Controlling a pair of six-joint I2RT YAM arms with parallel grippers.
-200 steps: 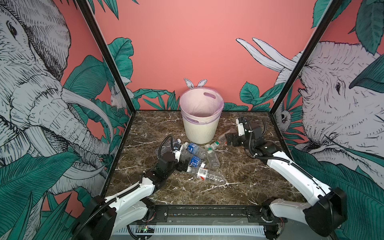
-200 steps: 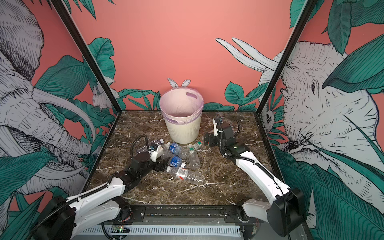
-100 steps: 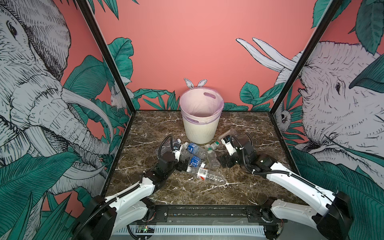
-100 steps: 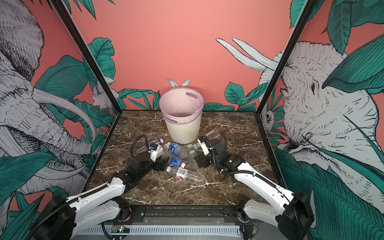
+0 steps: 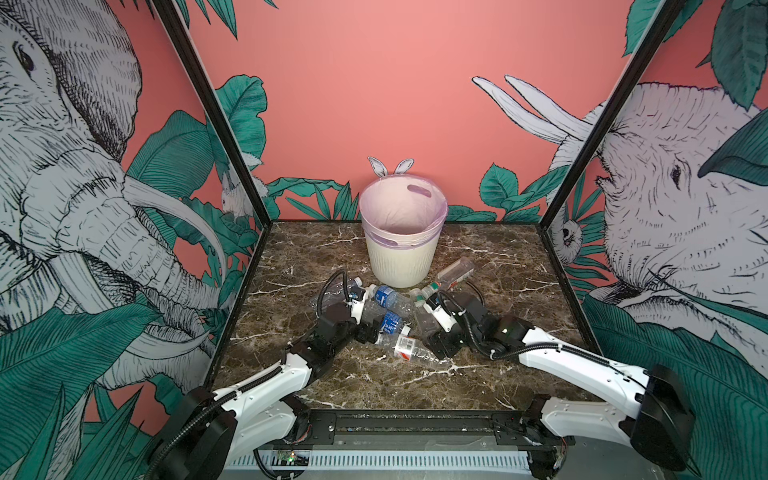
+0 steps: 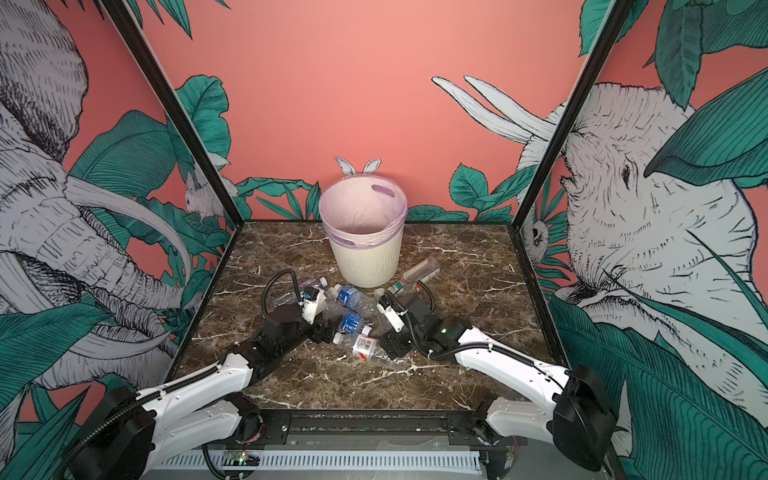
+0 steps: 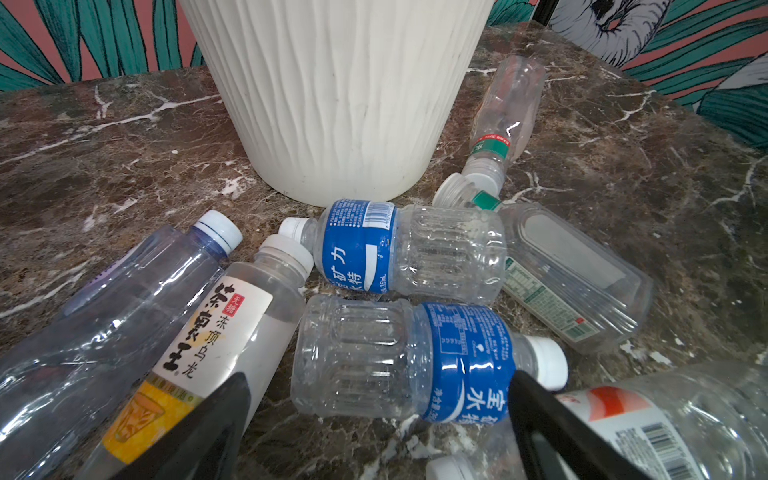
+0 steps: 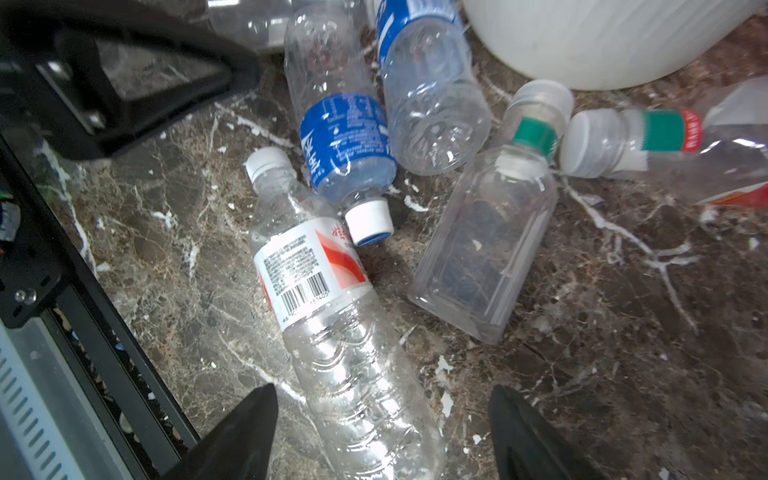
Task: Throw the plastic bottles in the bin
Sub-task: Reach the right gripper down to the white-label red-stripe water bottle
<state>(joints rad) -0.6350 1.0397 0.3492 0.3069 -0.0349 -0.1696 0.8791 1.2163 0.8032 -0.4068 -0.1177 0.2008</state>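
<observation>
On a dark marble tabletop (image 5: 498, 299), the plastic bottles (image 6: 353, 299) lie on their sides in a loose cluster just in front of the bin (image 5: 401, 257). The bin is a cream ribbed wastebasket with a pale lilac liner, standing upright near the back wall. Every bottle in view is on the table, outside the bin.

At the left of the cluster lies a bluish clear bottle (image 7: 104, 311), with a tea bottle (image 7: 216, 332) bearing a white and yellow label against its side. The left gripper (image 7: 374, 419) is low over this side of the cluster, jaws spread wide and holding nothing. A blue-label bottle (image 7: 399, 361) with a white cap lies between its black fingertips (image 7: 224, 415), not clamped. A second blue-label bottle (image 7: 399, 249) lies just beyond, near the foot of the bin.

Toward the middle, a long bottle (image 8: 316, 270) with a red and white label lies nearest the front edge. The right gripper (image 8: 382, 432) is lowered over its base end. Its jaws are apart, with a gap showing on each side of the bottle, so it grips nothing. Right of that rests a square bottle (image 8: 486, 249) with a green neck band. Farthest right, beside the bin, a banded bottle (image 5: 455, 272) with a green and red neck lies apart from both grippers.
</observation>
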